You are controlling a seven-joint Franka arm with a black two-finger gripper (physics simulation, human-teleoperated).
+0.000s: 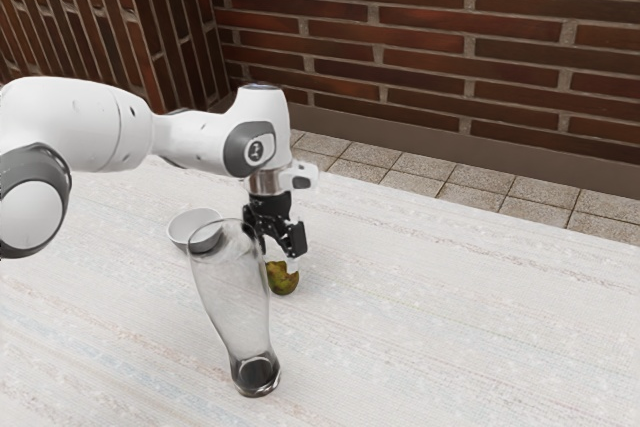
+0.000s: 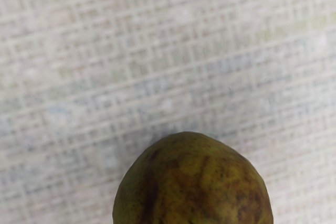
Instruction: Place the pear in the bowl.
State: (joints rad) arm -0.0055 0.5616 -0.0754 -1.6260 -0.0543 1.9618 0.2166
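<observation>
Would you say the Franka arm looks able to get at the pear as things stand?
Very probably yes: its gripper is right down at the pear, with nothing apparent blocking the way; the tall glass vase stands nearer the exterior camera, seemingly off to one side.

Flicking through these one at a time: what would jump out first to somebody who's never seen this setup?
Probably the bulky white arm, reaching in from the exterior view's left, its black gripper down at the mottled green-brown pear. Next, the tall clear glass vase standing nearest the camera, partly overlapping the small bowl behind it.
</observation>
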